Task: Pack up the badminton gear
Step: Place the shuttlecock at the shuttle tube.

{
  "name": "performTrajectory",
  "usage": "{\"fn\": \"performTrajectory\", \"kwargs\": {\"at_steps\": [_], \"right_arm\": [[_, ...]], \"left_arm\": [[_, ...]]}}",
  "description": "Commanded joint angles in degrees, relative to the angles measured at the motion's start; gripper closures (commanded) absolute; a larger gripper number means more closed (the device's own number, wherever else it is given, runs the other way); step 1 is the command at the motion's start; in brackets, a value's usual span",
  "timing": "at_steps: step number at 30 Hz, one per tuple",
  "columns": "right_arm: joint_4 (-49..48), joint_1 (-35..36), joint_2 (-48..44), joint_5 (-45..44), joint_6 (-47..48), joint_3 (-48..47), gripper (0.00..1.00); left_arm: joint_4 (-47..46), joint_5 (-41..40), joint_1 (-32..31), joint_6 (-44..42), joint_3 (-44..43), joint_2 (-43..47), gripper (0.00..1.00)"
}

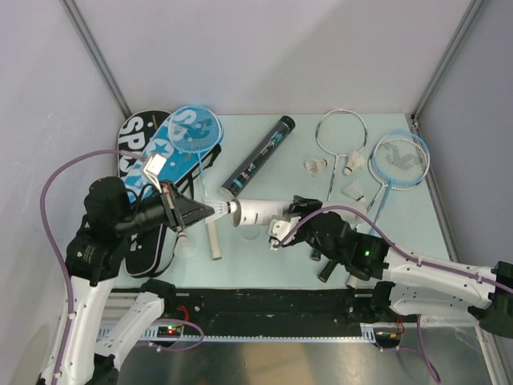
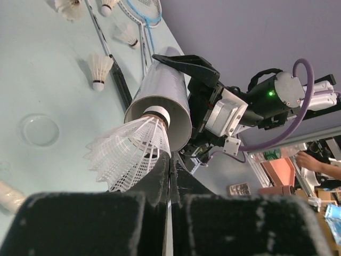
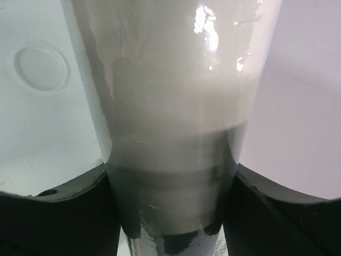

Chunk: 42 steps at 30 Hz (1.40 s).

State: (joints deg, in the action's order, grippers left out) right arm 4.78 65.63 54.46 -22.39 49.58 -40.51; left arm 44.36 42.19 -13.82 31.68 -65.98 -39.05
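Observation:
My left gripper (image 1: 202, 212) is shut on the skirt edge of a white mesh shuttlecock (image 1: 218, 210), whose cork end sits in the open mouth of the white tube (image 1: 256, 212). The left wrist view shows the gripper (image 2: 170, 162), the shuttlecock (image 2: 130, 152) and the tube (image 2: 162, 98). My right gripper (image 1: 284, 218) is shut on the tube and holds it level above the table; the tube (image 3: 170, 106) fills the right wrist view between the fingers (image 3: 64, 213). The black teal-printed tube (image 1: 260, 156) lies mid-table.
A blue racket (image 1: 195, 128) lies on the SPORT covers (image 1: 138, 140) at back left. A silver racket (image 1: 341, 132), another blue racket (image 1: 401, 159) and three loose shuttlecocks (image 1: 317, 165) lie at back right. A clear round lid (image 2: 38, 129) lies on the table.

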Motion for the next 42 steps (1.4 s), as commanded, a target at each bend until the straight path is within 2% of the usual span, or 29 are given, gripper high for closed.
{"fn": "performTrajectory", "kwargs": {"at_steps": [1,10,17,22,36,37,39,42], "right_arm": [[-6.6,1.1,0.6,-1.6,1.6,-2.6,0.54],[-11.2,2.8,2.7,-1.8,1.7,-2.6,0.54],[-13.4,3.6,4.7,-1.7,0.7,-2.7,0.54],[-14.7,4.2,5.7,-1.8,-0.1,-2.7,0.55],[-15.5,4.7,5.8,-1.5,-3.6,-2.9,0.55],[-15.4,4.7,5.9,-1.5,-3.8,-2.9,0.55],[-14.9,4.7,6.0,-1.8,-4.3,-2.9,0.55],[-13.8,4.6,5.4,-1.4,-5.4,-2.7,0.55]], "left_arm": [[-0.1,0.2,-1.8,1.6,0.7,-0.4,1.0],[-3.0,0.3,-4.4,4.5,3.9,-0.8,1.0],[-10.6,1.1,-6.0,10.4,7.1,-1.1,1.0],[-14.7,0.5,-9.5,12.9,7.6,-2.3,1.0],[-16.8,-3.5,-12.4,12.7,11.6,-3.2,0.99],[-16.9,-3.6,-12.4,12.7,11.6,-3.3,0.97],[-16.9,-3.4,-12.4,12.5,11.2,-3.2,0.86],[-17.0,-3.7,-12.5,11.8,9.9,-2.6,0.63]]}}
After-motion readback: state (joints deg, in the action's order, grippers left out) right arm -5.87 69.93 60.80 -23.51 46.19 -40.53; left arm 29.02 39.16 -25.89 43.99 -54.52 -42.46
